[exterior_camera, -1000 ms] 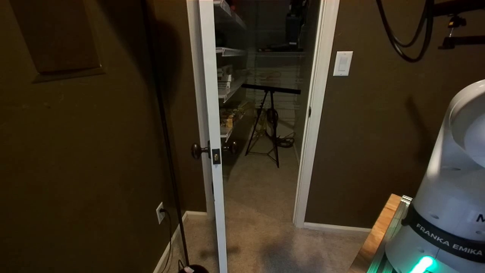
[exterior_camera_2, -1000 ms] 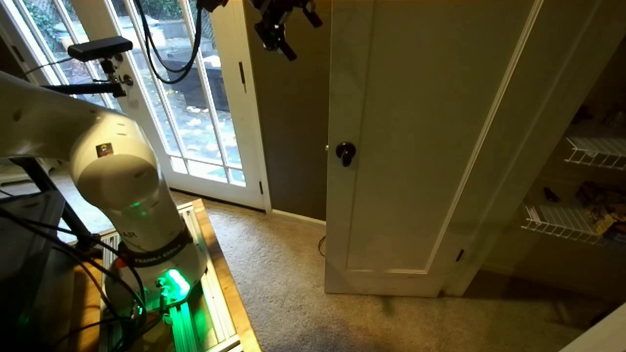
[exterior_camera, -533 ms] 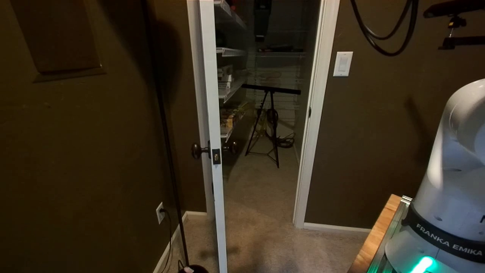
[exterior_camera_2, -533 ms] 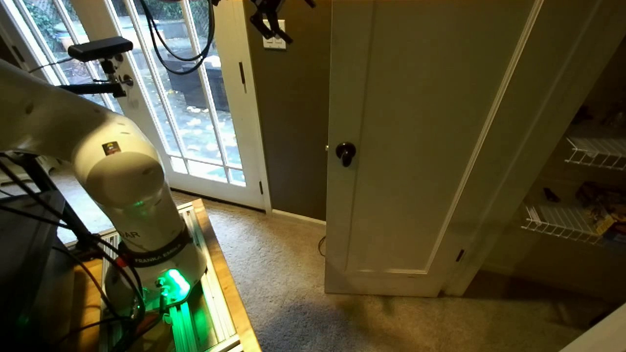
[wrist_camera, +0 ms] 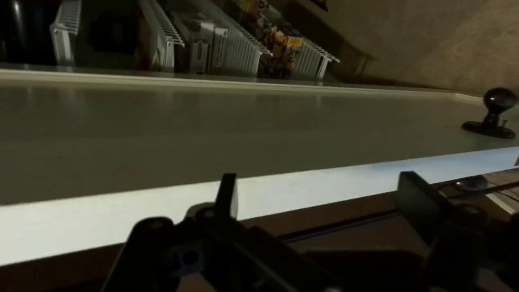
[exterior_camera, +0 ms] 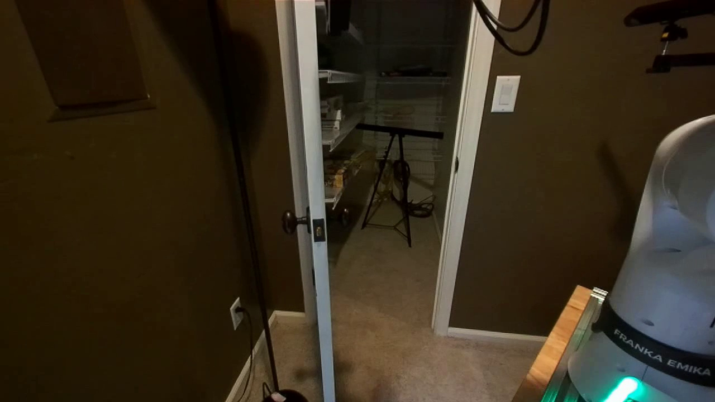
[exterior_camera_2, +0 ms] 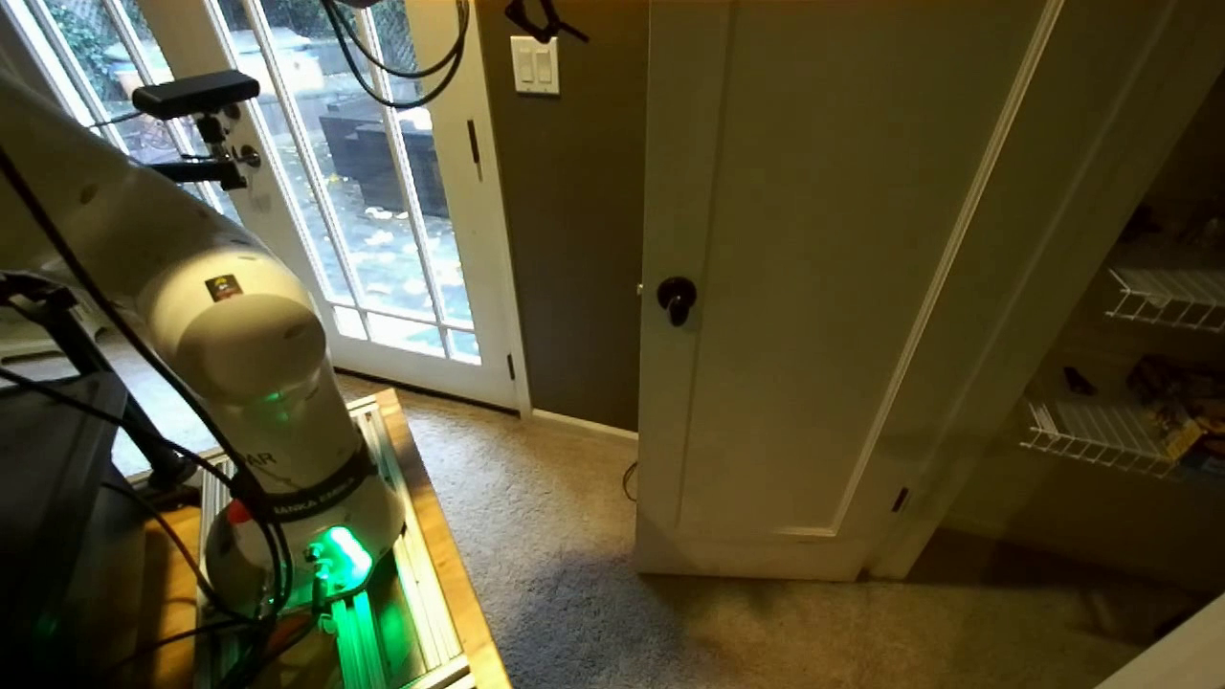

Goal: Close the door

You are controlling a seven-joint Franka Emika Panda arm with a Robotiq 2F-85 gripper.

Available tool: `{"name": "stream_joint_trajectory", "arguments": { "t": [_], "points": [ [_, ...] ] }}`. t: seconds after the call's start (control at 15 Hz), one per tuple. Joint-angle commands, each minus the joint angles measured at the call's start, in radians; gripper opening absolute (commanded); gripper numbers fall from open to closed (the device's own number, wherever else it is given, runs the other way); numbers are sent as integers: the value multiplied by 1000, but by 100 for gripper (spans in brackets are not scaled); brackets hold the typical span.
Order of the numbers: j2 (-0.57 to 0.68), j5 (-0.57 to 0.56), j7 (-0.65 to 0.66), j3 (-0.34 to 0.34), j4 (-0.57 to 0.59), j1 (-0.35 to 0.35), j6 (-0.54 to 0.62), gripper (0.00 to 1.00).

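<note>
The white door (exterior_camera_2: 813,364) stands ajar, swung out into the room. In an exterior view it shows edge-on (exterior_camera: 314,139), left of the doorway. Its dark round knob (exterior_camera_2: 677,300) also shows in the wrist view (wrist_camera: 500,100), at far right. My gripper (wrist_camera: 318,178) is open and empty, well above knob height. In the wrist view its two fingers are spread in front of the door's bright edge; I cannot tell whether they touch it. In an exterior view only a bit of the arm's dark end shows at the top edge, left of the door.
A thin dark floor lamp pole (exterior_camera: 246,206) stands left of the door. White wire shelves (wrist_camera: 239,44) and a black stand (exterior_camera: 399,134) are inside the closet. The white door frame (exterior_camera: 463,167) borders the brown wall. A glass door (exterior_camera_2: 383,191) is beside the arm's table.
The arm has risen and moved toward the door's edge. Its dark end part slid left and up in an exterior view, and the hanging cables shifted with it. The door has not visibly moved.
</note>
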Motion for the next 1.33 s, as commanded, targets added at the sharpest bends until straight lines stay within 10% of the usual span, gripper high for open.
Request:
{"name": "stream_joint_trajectory", "arguments": {
  "t": [0.0,1.27],
  "points": [
    [122,-107,-50,-21,103,24,39,100],
    [194,-82,187,-80,139,18,-235,100]
  ]
}}
